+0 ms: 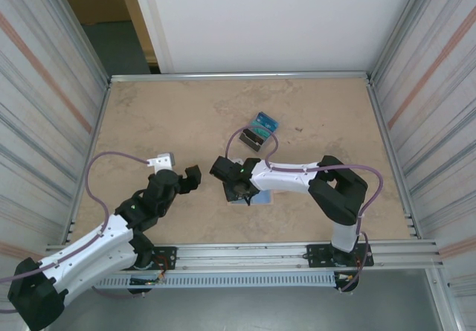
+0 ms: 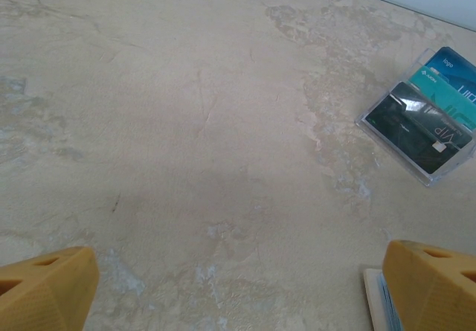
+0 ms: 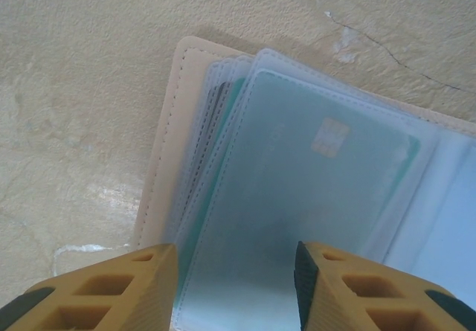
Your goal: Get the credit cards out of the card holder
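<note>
The card holder (image 3: 159,160) is laid open on the table (image 1: 171,115) under the right gripper (image 3: 234,262), credit cards (image 3: 297,197) being held in its sleeves, and a card pile (image 1: 260,131) is set behind it.

Card holder (image 3: 158,167) — far side partly hidden under the right gripper

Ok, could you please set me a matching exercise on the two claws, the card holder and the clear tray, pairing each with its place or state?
Things:
1. left claw
2. right claw
3. card holder
4. clear tray

Places or states:
A. lies open, a teal card in its top sleeve
B. wide open above bare table
C. holds stacked cards, blue, teal and dark
D. jaws apart, just above plastic sleeves

Pairs: 1-B, 2-D, 3-A, 4-C.
</note>
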Controlling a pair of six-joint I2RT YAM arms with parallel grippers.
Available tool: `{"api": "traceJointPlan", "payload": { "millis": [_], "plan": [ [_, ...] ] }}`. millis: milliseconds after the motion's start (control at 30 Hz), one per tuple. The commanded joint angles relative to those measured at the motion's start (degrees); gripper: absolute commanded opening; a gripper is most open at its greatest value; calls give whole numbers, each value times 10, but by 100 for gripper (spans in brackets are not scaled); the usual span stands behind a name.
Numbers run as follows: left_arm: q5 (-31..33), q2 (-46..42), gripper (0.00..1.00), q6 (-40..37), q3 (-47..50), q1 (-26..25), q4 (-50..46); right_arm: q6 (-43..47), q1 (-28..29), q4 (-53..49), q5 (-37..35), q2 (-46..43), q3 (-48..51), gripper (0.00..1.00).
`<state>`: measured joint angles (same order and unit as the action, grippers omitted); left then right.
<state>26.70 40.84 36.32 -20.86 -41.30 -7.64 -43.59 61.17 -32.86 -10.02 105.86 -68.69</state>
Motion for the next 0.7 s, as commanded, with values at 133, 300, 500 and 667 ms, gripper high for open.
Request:
{"api": "traceJointPlan", "payload": {
  "millis": [133,300,500,667],
  "plan": [
    [9,-4,99,11,6,4,-2,-21,4,-1,9,9,2,40],
    [3,-3,99,9,4,5,0,-23,4,3,14,4,16,38],
    [-2,0,99,5,1,5,1,-27,2,13,23,2,31,34],
    [-7,0,99,-3,-5,5,-2,-30,-1,22,28,-5,43,28]
  ]
}}
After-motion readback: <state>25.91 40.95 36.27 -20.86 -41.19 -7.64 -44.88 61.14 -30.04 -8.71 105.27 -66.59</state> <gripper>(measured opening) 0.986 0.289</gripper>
